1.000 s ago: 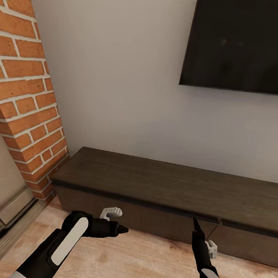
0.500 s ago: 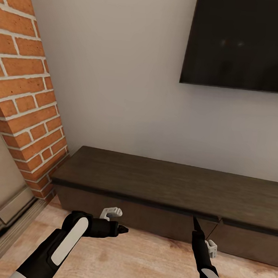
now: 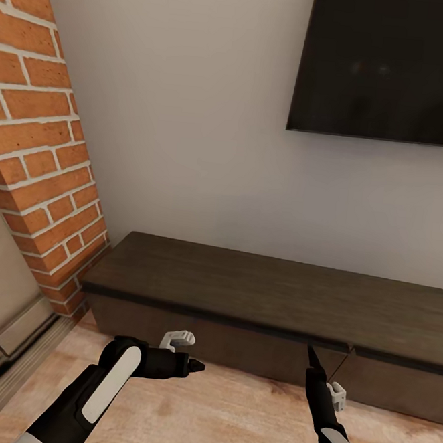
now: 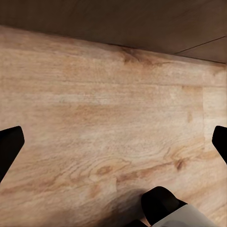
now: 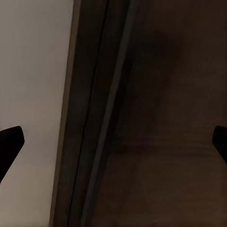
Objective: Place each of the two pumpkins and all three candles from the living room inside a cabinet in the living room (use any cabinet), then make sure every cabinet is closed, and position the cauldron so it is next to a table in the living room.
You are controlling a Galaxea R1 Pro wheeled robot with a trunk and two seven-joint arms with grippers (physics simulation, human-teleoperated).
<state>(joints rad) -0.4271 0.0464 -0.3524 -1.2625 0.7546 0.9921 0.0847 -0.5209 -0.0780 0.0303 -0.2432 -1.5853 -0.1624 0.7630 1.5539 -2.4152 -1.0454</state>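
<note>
Grey wall, brick fireplace at 9 o'clock, TV at 1 o'clock. The cabinet is seen low along the wall, drawers flush shut; no pumpkins or candles are in sight.

Since a second ago almost nothing is changed: only a slight camera drift is noted.

Left gripper is held spread over the floor; right gripper is spread, empty, close to the cabinet front. A drawer pull is judged next.

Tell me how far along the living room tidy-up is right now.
Drawer fronts on the cabinet look closed. Nothing is in hand: left pincer and right pincer are open and empty, the right pointing at the cabinet front. Whether pumpkins or candles are stowed can't be told.
</note>
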